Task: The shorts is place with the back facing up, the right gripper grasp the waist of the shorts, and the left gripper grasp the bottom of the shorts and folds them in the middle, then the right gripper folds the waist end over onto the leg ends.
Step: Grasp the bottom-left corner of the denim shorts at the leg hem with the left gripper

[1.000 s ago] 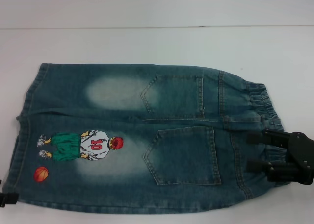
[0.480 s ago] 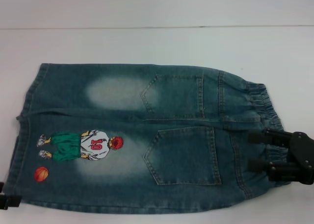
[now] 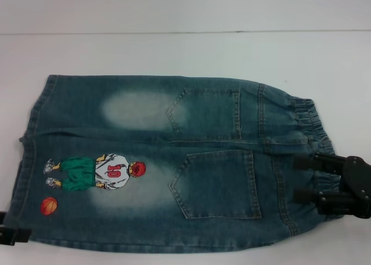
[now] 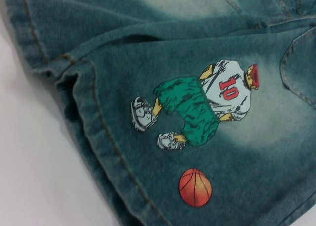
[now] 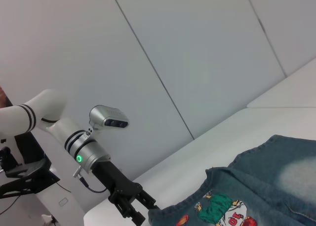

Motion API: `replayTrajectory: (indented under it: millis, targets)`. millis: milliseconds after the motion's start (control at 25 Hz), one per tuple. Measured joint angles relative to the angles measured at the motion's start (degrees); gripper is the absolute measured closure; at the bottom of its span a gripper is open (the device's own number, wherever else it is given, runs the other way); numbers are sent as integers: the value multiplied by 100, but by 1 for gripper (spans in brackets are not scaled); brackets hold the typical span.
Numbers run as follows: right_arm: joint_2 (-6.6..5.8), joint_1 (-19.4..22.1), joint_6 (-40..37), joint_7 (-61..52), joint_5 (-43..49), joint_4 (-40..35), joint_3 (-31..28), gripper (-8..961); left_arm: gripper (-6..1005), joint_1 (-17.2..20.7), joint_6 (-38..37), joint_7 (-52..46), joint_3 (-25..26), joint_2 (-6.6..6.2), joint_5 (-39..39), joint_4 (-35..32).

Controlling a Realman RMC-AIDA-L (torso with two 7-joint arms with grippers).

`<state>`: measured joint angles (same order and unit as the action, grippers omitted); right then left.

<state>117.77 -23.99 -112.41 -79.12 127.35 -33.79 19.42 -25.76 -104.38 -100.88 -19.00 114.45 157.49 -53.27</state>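
Shorts [image 3: 162, 160] — flat on table [image 3: 174, 50], back up. Right end effector [image 3: 302, 179] spread at the waist [image 3: 313, 137]. Left end effector [image 5: 140, 208] at leg hem corner — open, not gripping.

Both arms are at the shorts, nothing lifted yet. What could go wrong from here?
1. The black blocky right gripper, jaws open, straddles only the near part of the ruffled elastic waistband; the far half may sag.
2. The cabled black left gripper sits at the near corner of the stitched leg hem; a shallow pinch could slip.
3. Uneven lifting could skew the faded blue denim shorts.
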Motion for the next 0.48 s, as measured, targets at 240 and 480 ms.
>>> replayTrajectory:
  millis: [240, 480]
  targets:
    - [0, -1, 0, 2, 0, -9, 0, 35, 138, -108, -9, 4, -7, 29, 19, 20]
    - [0, 15, 1, 3, 0, -17, -7, 36, 172, -97, -12, -2, -26, 34, 33, 28]
